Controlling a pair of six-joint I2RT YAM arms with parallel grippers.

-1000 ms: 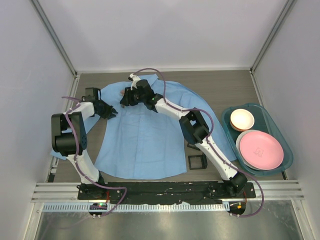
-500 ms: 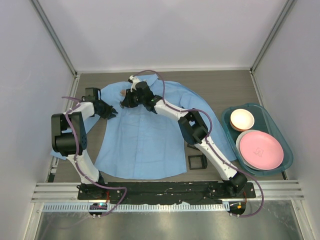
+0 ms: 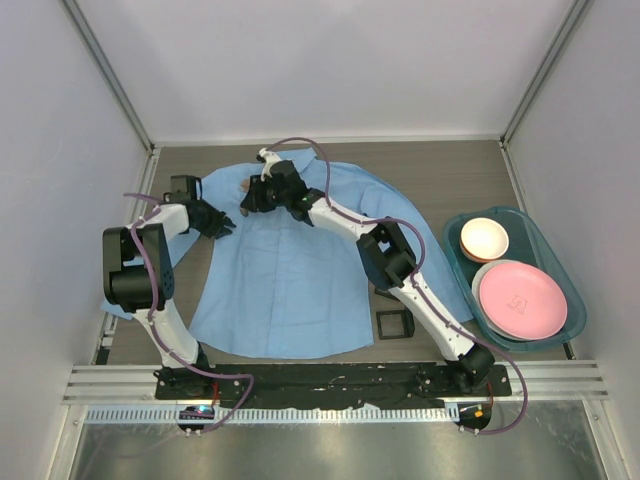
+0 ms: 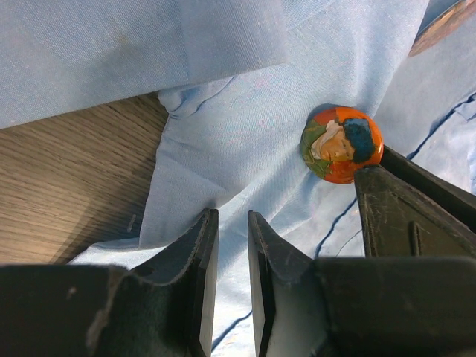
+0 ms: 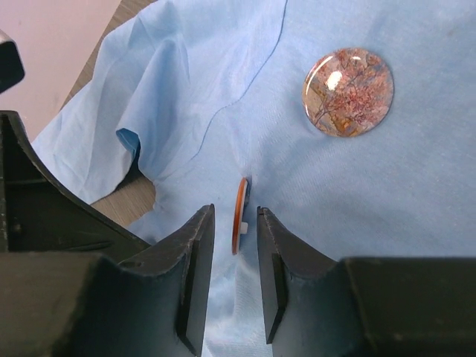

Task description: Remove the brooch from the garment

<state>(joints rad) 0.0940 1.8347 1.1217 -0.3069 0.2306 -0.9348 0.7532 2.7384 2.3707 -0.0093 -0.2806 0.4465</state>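
Shirt lies flat and blue on the bench. The round orange brooch with a painted face sits near the shirt's top, upper middle of the top view. From the right wrist it stands on edge, up and down, between the tips of the right gripper, whose fingers are a little apart. The left gripper is at the shirt's left edge; I cannot tell if it pinches cloth.

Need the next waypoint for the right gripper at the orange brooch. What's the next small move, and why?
Probably ease the right gripper forward a touch. Its jaws stand apart, and the orange brooch sits edge-on in line with the gap, but the tips seem only level with its near rim. A deeper straddle should give a surer pinch.
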